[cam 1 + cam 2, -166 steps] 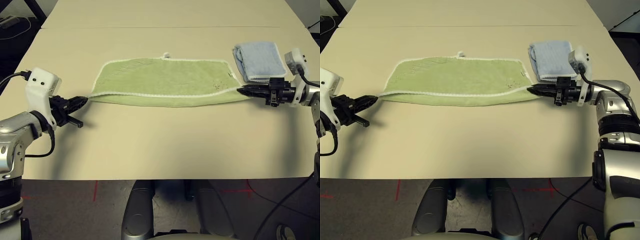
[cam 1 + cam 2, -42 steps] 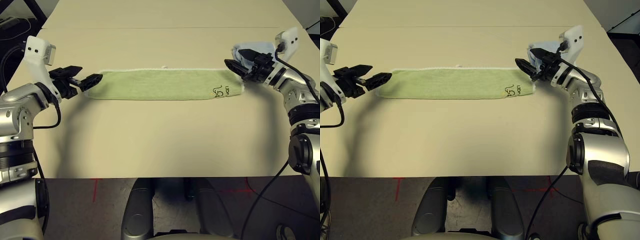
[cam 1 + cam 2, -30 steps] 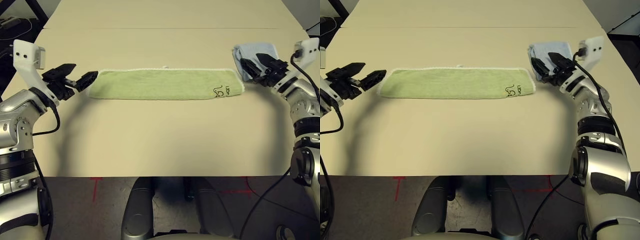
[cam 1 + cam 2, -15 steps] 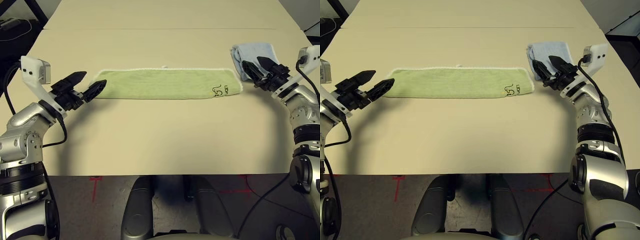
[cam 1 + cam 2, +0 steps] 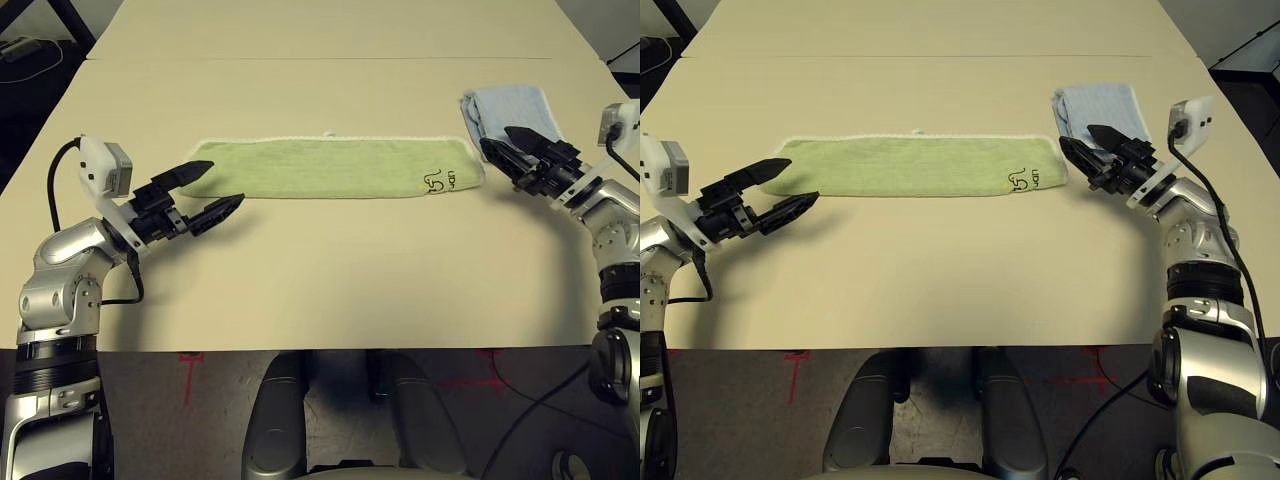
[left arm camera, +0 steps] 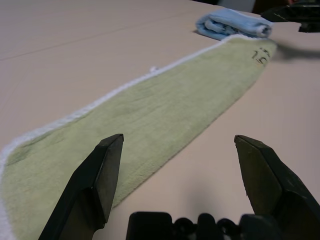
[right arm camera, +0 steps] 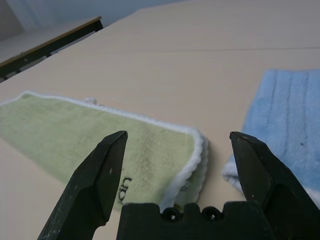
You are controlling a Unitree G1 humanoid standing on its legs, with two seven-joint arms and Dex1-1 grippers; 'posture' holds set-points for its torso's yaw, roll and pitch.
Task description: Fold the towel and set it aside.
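Fingers spread wide on both grippers, left (image 5: pixel 205 190) and right (image 5: pixel 518 157), holding nothing, one at each end of the towel (image 5: pixel 335 167). It lies mid-table (image 5: pixel 330 270) as a long strip folded lengthwise, long axis running left to right, scribble mark (image 5: pixel 440 181) at its right end beside a blue towel (image 5: pixel 510 107). Soft, light terry likely sags when lifted; the short-end corners look best to pinch.

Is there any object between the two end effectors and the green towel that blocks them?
Nothing visible does. The left end effector and right end effector stand open at the ends of the green towel, with bare table between. The pale blue folded towel lies behind the right one.
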